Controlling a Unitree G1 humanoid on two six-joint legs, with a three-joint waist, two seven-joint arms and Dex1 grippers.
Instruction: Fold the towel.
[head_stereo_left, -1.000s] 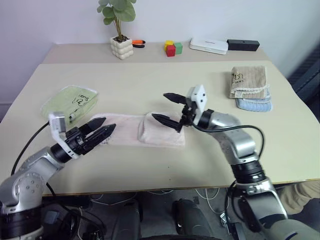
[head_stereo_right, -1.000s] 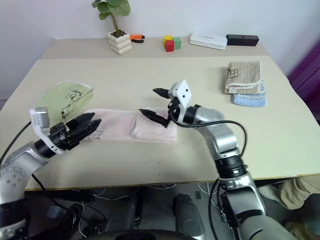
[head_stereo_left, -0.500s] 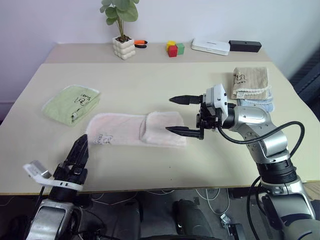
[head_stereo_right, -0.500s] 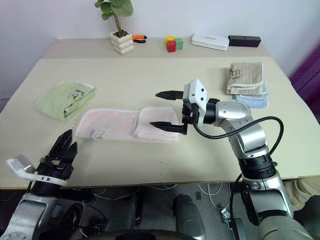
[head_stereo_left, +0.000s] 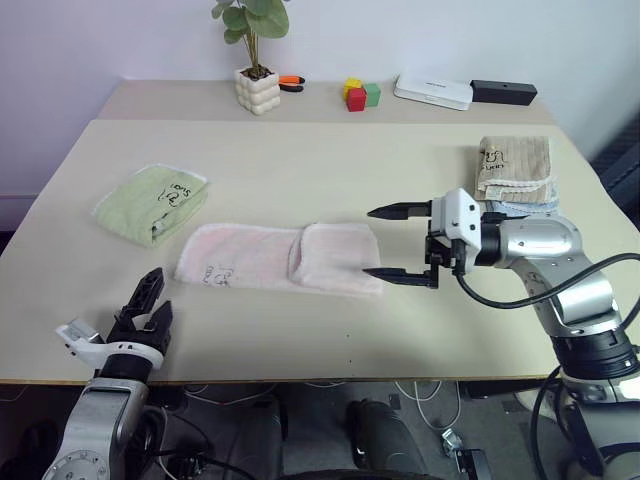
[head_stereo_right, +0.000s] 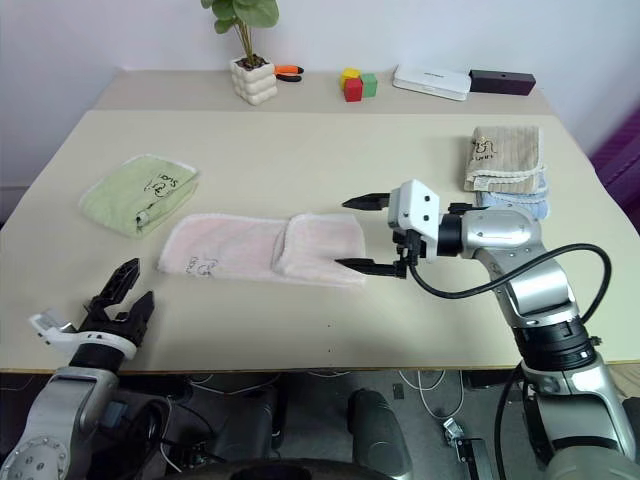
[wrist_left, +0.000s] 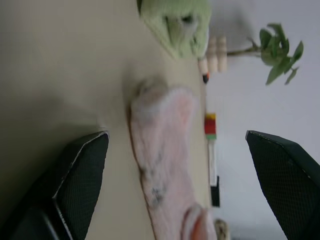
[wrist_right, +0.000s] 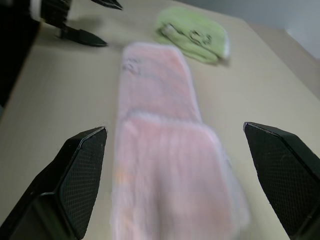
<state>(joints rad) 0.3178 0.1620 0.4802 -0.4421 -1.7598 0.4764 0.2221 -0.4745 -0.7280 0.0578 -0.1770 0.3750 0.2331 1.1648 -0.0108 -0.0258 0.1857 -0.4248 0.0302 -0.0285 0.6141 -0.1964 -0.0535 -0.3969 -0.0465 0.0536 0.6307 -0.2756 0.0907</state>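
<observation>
Bright, even light — wrist views blurred.

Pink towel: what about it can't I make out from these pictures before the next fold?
- The pink towel: its right end is doubled over, so the layer beneath is covered in both eye views.
- Its dark logo: too small to read in the eye views, blurred in the left wrist view.
- The towel's near end: blurred in the right wrist view.
- The loop and the trim: too small to pick out.
</observation>
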